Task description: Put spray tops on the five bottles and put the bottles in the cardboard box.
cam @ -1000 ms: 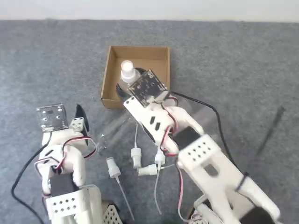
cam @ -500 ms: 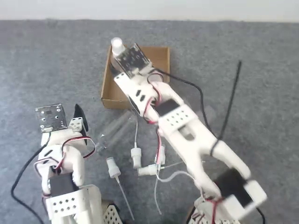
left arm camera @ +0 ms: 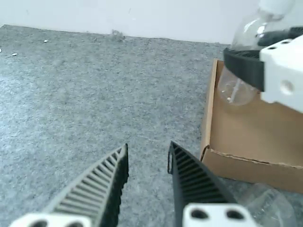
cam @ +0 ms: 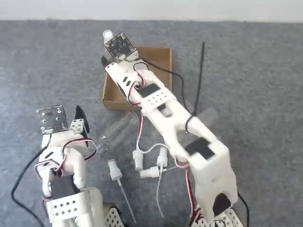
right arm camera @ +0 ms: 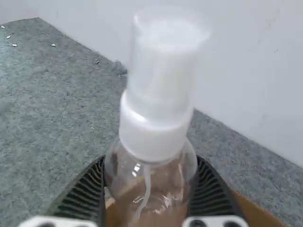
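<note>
My right gripper [right arm camera: 149, 189] is shut on a clear bottle [right arm camera: 156, 123] with a white spray top on it, held upright. In the high view that bottle [cam: 108, 36] is over the far left corner of the cardboard box [cam: 161, 56], with the right gripper [cam: 107, 51] under the cap. In the left wrist view the held bottle [left arm camera: 241, 71] hangs above the box [left arm camera: 246, 137]. My left gripper [left arm camera: 147, 161] is open with nothing in it, low over the carpet, short of the box's near left corner [cam: 83, 118].
Clear capless bottles [cam: 116, 130] lie on the carpet near the box and to the right [cam: 203, 116]. Several loose spray tops with long tubes [cam: 138, 158] [cam: 115, 169] [cam: 151, 172] lie between the arm bases. A black cable [cam: 199, 71] runs along the right arm.
The right arm stretched out and carried the capped bottle from the box's middle to its far left corner. The left arm has stayed still.
</note>
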`<state>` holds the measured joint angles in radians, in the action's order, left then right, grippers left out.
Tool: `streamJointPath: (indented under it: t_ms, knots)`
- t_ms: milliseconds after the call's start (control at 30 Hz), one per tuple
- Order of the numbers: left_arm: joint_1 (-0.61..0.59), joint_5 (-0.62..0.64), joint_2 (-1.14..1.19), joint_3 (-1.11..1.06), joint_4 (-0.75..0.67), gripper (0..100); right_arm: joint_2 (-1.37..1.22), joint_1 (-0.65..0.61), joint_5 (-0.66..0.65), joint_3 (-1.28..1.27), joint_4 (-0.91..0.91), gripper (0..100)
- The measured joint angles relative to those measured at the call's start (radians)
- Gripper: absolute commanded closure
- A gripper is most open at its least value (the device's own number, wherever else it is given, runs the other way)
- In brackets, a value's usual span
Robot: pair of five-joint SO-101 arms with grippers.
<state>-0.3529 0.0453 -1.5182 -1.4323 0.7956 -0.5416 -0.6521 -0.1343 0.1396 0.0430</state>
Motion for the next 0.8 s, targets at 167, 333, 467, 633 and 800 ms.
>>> streamJointPath:
  t_ms: [167, 333, 467, 633, 800]
  knots:
    - [0.0, 0.0, 0.0, 0.0, 0.0, 87, -0.176, 0.034, 0.055, 0.178, 0.0, 99.2]
    - [0.0, 0.0, 0.0, 0.0, 0.0, 87, -0.341, 0.052, 0.063, 0.353, 0.0, 99.2]
    - [0.0, 0.0, 0.0, 0.0, 0.0, 87, -0.448, 0.066, 0.063, 0.473, 0.0, 99.2]
    - [0.0, 0.0, 0.0, 0.0, 0.0, 87, -0.528, 0.069, 0.063, 0.545, 0.0, 99.2]
    - [0.0, 0.0, 0.0, 0.0, 0.0, 87, -0.537, 0.069, 0.064, 0.554, 0.037, 99.2]
